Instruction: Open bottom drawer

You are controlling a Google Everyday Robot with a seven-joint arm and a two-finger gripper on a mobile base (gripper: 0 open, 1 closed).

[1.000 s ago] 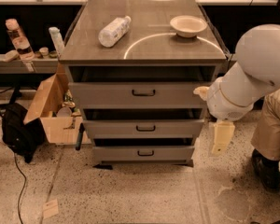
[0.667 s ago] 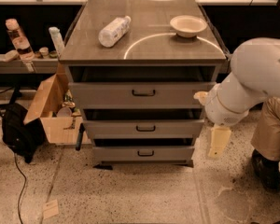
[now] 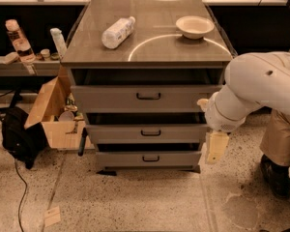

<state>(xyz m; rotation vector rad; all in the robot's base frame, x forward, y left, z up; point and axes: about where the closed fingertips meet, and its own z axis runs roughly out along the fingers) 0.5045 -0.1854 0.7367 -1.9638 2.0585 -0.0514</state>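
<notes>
The grey cabinet has three drawers, each pulled out a little. The bottom drawer (image 3: 148,159) is the lowest, with a flat front and a small black bar handle (image 3: 150,159). Above it sit the middle drawer (image 3: 147,133) and the tall top drawer (image 3: 145,97). My white arm (image 3: 258,88) comes in from the right, and the gripper (image 3: 216,148) hangs pointing down just right of the bottom drawer's front corner, apart from the handle.
On the cabinet top (image 3: 87,47) lie a plastic bottle (image 3: 118,31) and a white bowl (image 3: 195,26). An open cardboard box (image 3: 53,115) and a black bag (image 3: 20,137) sit left of the cabinet. A person's leg and shoe (image 3: 277,151) stand at right.
The arm and gripper have shifted left and slightly down, closer to the cabinet's right edge. The drawers have not moved.
</notes>
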